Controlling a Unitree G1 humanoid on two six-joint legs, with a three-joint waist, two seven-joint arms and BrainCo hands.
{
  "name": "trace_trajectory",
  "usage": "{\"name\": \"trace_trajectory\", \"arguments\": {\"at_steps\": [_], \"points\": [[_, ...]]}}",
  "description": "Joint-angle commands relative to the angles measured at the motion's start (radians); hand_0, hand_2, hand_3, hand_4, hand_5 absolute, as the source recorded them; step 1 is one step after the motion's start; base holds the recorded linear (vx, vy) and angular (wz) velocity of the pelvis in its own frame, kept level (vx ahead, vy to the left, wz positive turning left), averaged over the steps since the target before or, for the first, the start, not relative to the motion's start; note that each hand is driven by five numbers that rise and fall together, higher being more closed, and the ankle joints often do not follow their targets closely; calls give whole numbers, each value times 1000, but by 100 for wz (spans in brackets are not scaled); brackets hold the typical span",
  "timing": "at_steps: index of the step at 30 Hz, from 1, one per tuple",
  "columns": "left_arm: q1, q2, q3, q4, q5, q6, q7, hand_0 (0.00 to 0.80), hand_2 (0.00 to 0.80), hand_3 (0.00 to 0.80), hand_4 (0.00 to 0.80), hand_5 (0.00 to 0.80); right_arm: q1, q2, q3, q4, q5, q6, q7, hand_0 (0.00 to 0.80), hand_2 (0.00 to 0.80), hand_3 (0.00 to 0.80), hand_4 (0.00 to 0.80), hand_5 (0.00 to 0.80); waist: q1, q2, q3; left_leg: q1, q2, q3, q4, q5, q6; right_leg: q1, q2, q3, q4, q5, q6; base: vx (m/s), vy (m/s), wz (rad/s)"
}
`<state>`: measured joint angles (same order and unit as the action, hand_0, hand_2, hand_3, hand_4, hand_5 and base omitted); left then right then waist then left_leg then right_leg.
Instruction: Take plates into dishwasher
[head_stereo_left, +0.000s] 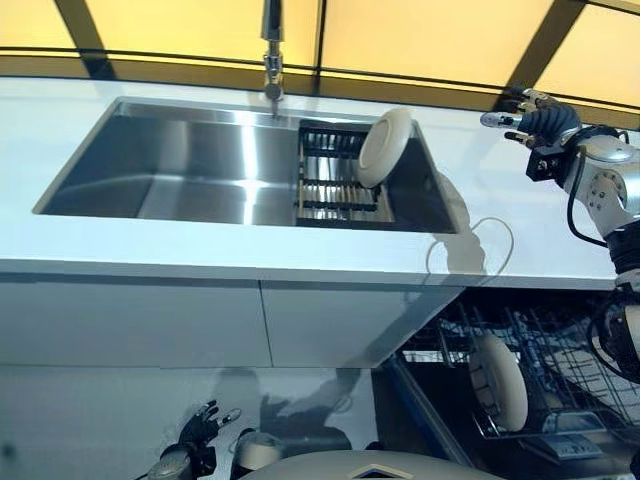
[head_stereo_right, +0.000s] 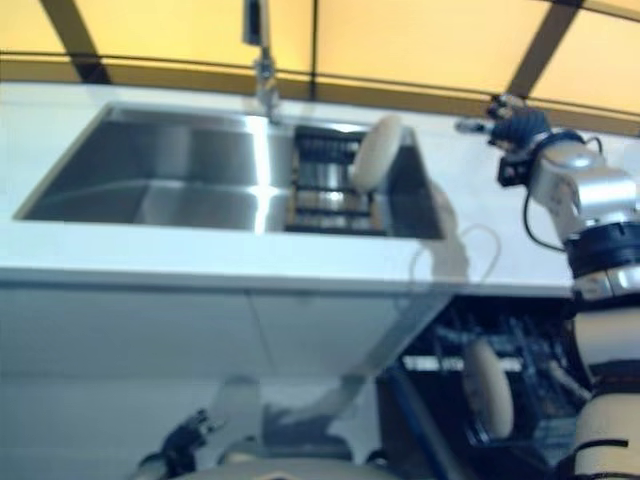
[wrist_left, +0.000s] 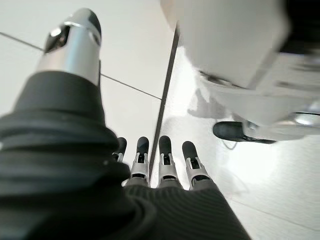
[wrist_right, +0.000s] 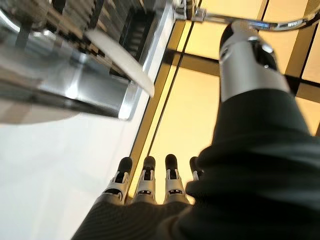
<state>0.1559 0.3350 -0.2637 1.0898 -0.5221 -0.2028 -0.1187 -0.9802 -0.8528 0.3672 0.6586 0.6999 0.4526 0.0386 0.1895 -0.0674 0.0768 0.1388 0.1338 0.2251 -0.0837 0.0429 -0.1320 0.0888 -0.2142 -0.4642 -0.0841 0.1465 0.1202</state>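
A white plate (head_stereo_left: 385, 146) stands on edge in the black dish rack (head_stereo_left: 335, 190) at the right end of the steel sink (head_stereo_left: 180, 165). Its edge also shows in the right wrist view (wrist_right: 122, 57). Another white plate (head_stereo_left: 499, 381) stands upright in the open dishwasher's wire rack (head_stereo_left: 560, 370) at the lower right. My right hand (head_stereo_left: 535, 118) is raised above the white counter, right of the sink, fingers straight and empty. My left hand (head_stereo_left: 200, 430) hangs low by the floor, open and empty.
A tap (head_stereo_left: 272, 55) rises behind the sink. The white counter (head_stereo_left: 150, 255) runs along the front, with white cabinet doors (head_stereo_left: 130, 325) below. Yellow wall panels with dark frames stand behind the counter.
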Motion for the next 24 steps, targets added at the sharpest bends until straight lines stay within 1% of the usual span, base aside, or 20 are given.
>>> {"name": "trace_trajectory", "arguments": {"at_steps": [1, 6, 10, 14, 16, 19, 21, 22, 23, 24], "points": [[-46, 17, -87, -39, 33, -30, -13, 0, 0, 0, 0, 0, -225, -40, 67, 66, 44, -34, -45, 0, 0, 0, 0, 0, 58, -8, 44, -82, -42, -53, -4, 21, 47, 58, -53, -27, 63, -68, 49, 5, 40, 21], [-50, 29, -102, -51, 13, -48, -28, 0, 0, 0, 0, 0, -283, -21, 93, 131, 55, -76, -74, 0, 0, 0, 0, 0, 78, 17, 80, -114, -54, -82, -4, 31, 50, 28, -65, -37, 80, -68, 50, -42, 42, 17], [-44, 28, -106, -66, 8, -61, -34, 0, 0, 0, 0, 0, -320, -4, 110, 167, 50, -98, -84, 0, 0, 0, 0, 0, 88, 37, 101, -127, -56, -91, -4, 36, 50, 12, -73, -36, 92, -70, 51, -16, 37, 6], [-38, 19, -105, -72, 1, -66, -33, 0, 0, 0, 0, 0, -343, 4, 131, 178, 43, -102, -81, 0, 0, 0, 0, 0, 90, 41, 105, -122, -54, -87, -4, 35, 47, 8, -76, -32, 100, -74, 51, 14, 39, 2], [-35, 14, -98, -83, 5, -65, -32, 0, 0, 0, 0, 0, -349, 8, 135, 174, 33, -93, -82, 0, 0, 0, 0, 0, 89, 40, 106, -111, -54, -81, -4, 29, 47, 4, -78, -30, 113, -80, 50, 9, 54, -1], [-48, 8, -89, -82, 26, -67, -28, 0, 0, 0, 0, 0, -365, 21, 152, 179, 34, -77, -87, 0, 0, 0, 0, 0, 83, 35, 106, -88, -51, -54, 10, 25, 50, -3, -81, -26, 164, -107, 42, 25, 101, -3], [-65, 11, -88, -90, 48, -62, -17, 0, 0, 0, 0, 0, -368, 33, 157, 186, 31, -69, -74, 0, 0, 0, 0, 0, 77, 37, 106, -92, -54, -43, 44, 18, 61, -17, -86, -31, 247, -145, 31, 58, 142, -9], [-79, 16, -94, -94, 57, -55, -9, 0, 0, 0, 0, 0, -367, 37, 162, 184, 41, -66, -69, 0, 0, 0, 0, 0, 73, 36, 114, -95, -64, -40, 61, 14, 76, -42, -105, -28, 347, -144, 37, 102, 162, -13], [-89, 20, -98, -103, 57, -45, 1, 0, 0, 0, 0, 0, -364, 35, 163, 174, 49, -60, -66, 0, 0, 0, 0, 0, 65, 39, 124, -90, -71, -39, 68, 13, 91, -91, -121, -19, 469, -119, 50, 166, 160, -17], [-106, 29, -102, -105, 58, -32, 12, 0, 0, 0, 0, 0, -349, 37, 152, 158, 60, -60, -63, 0, 0, 0, 0, 0, 49, 39, 146, -78, -87, -55, 81, -5, 110, -169, -119, 26, 639, -93, 66, 190, 69, -22]]}}
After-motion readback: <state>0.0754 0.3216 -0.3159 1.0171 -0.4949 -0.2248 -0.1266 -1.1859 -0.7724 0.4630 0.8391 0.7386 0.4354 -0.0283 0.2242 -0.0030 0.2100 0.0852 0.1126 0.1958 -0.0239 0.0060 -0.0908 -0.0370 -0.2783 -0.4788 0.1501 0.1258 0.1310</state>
